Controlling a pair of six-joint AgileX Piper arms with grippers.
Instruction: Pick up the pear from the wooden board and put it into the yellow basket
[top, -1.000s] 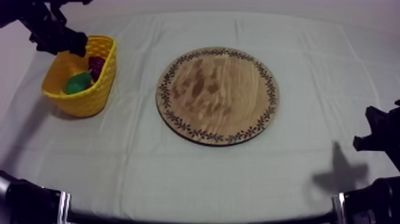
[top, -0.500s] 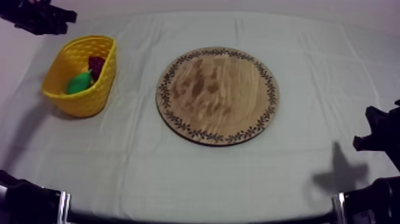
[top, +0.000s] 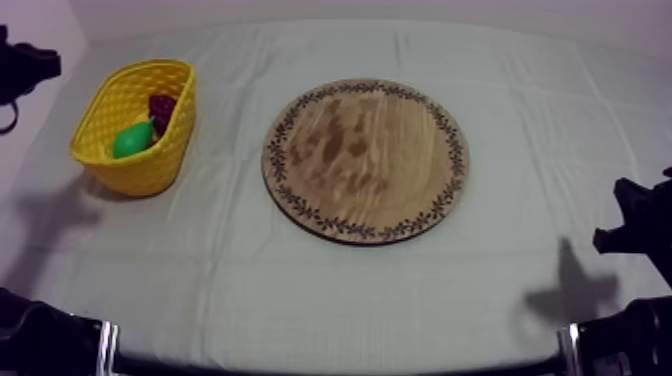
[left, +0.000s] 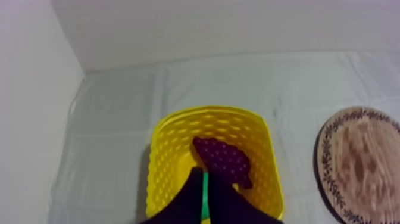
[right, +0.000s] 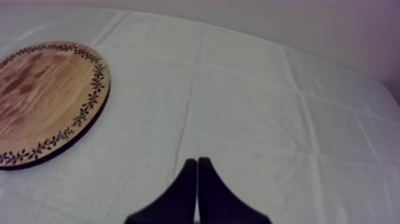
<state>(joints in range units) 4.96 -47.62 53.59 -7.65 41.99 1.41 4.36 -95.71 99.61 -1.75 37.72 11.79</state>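
Half-hidden behind the closed, empty fingers of the left gripper (left: 204, 176), the pear (top: 130, 142) lies in the yellow basket (top: 142, 176) by the grapes (top: 162, 106); that arm has drawn back to the edge of the table (top: 560, 130), the right gripper (right: 197, 161) likewise closed.

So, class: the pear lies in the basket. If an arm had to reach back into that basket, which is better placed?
Left. The left gripper hangs close by the basket, at the table's left side, looking down on the pear. The right gripper sits beyond the board, at the opposite side.
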